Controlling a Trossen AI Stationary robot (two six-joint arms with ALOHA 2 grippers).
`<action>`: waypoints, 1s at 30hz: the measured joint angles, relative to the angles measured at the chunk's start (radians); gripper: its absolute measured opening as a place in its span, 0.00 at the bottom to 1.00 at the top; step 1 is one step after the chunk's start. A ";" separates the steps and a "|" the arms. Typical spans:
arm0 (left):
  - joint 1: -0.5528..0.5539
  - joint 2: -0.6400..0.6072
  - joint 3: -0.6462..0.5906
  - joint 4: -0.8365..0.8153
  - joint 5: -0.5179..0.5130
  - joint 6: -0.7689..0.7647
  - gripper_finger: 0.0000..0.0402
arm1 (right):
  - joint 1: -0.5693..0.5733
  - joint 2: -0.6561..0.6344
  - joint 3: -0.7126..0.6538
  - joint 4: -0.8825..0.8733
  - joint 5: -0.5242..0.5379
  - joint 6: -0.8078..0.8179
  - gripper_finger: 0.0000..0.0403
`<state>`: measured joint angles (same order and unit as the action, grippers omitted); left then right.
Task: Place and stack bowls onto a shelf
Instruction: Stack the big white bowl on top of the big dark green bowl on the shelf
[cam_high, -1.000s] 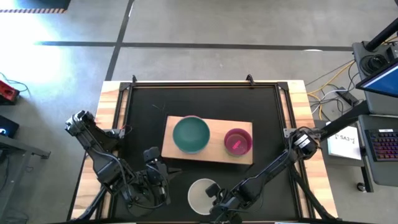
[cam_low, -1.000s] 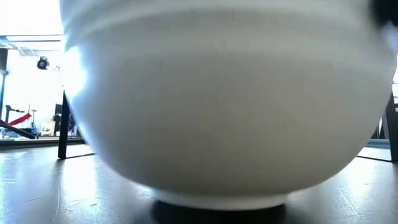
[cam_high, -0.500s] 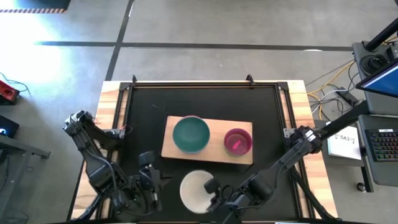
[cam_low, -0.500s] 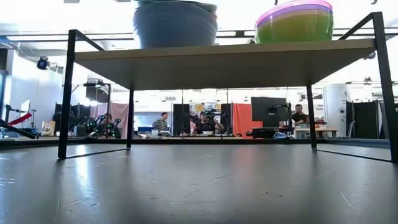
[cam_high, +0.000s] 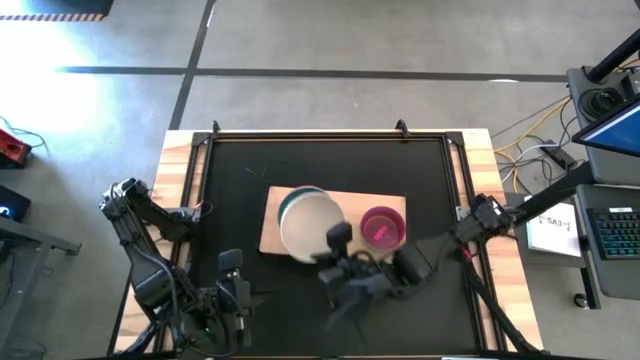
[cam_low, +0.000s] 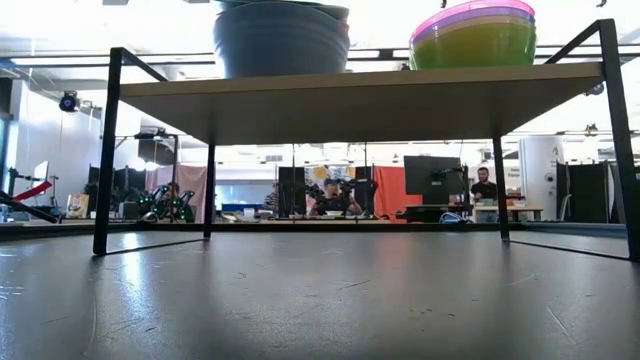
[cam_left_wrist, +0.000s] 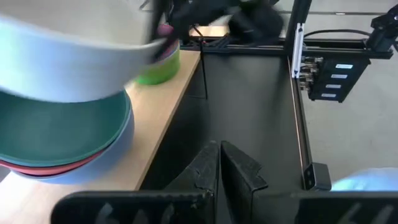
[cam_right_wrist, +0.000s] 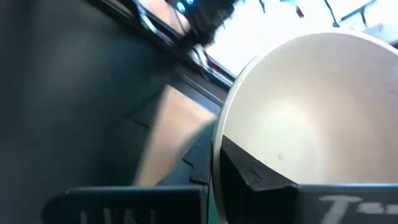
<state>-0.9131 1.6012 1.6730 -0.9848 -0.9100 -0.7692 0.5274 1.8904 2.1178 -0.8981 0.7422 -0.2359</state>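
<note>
A robotics lab: people (cam_low: 330, 197) at monitors (cam_low: 430, 180) behind the table.

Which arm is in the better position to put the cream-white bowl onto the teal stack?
The right. Its gripper already holds the cream-white bowl above the teal stack on the shelf. The left gripper waits at the near table edge, shut and empty.

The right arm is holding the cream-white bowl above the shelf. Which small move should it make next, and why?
Probably lower it straight down into the teal stack. The right end effector grips the cream-white bowl by its rim, and the high view shows the bowl almost over that stack on the shelf, not yet seated in it.
</note>
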 joint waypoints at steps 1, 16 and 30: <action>0.000 0.000 0.000 -0.001 0.000 0.000 0.00 | -0.022 0.000 0.000 -0.008 0.000 0.000 0.02; -0.010 0.000 0.000 -0.004 0.000 0.000 0.00 | -0.178 0.000 0.003 -0.116 -0.219 0.081 0.02; -0.014 0.000 0.000 -0.005 0.001 0.001 0.00 | -0.170 -0.002 0.003 -0.124 -0.351 0.096 0.02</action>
<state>-0.9271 1.6009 1.6730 -0.9897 -0.9092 -0.7685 0.3576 1.8889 2.1204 -1.0222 0.3910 -0.1396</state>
